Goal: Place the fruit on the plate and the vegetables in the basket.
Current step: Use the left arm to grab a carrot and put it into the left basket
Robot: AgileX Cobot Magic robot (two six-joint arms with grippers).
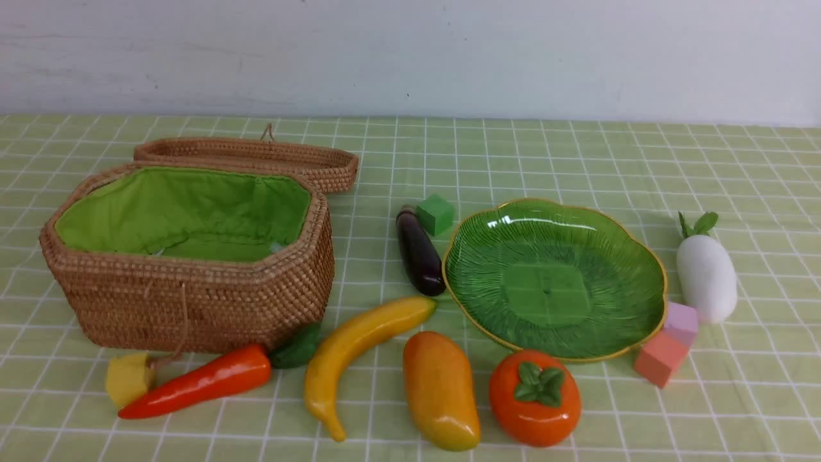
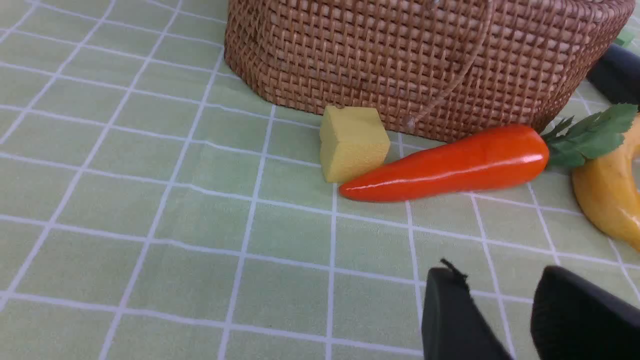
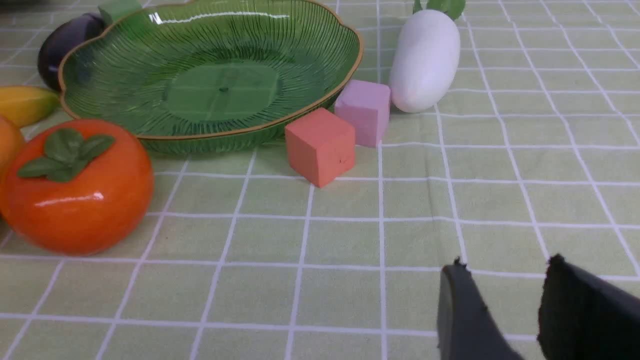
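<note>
Nearest the robot, both arms are hanging low over the cloth (image 1: 577,160). The left gripper (image 2: 497,287) is holding its jaws spread with nothing between them. The right gripper (image 3: 505,280) is doing the same, and neither is touching anything.

The plate (image 1: 555,282) is lying bare. Just beside its near rim the persimmon (image 1: 535,398) is sitting upright. The mango (image 1: 441,388) is lying near-left of the plate, and the banana (image 1: 359,346) is curving up toward the plate's left edge. Further left of the plate, the chili (image 1: 199,382) is lying with a yellow cube (image 1: 128,378) at its tip.

At the plate's near-right rim a salmon cube (image 1: 660,358) and a pink cube (image 1: 681,323) are sitting together. Just right of the plate, past the cubes, the radish (image 1: 705,276) is lying. The eggplant (image 1: 418,251) is resting against the plate's left rim, with a green cube (image 1: 435,215) at its far end. Well left of the plate the basket (image 1: 192,301) is standing open, its lid (image 1: 256,157) lying behind it.

Nothing appears sorted yet, so the first pick seems to be still to come. The right gripper is to the right of the persimmon, and the next move likely calls for spreading wider around its round, glossy body and lifting it over the rim. The left gripper is facing the chili, which needs a grasp across its middle and a lift over the basket wall.
</note>
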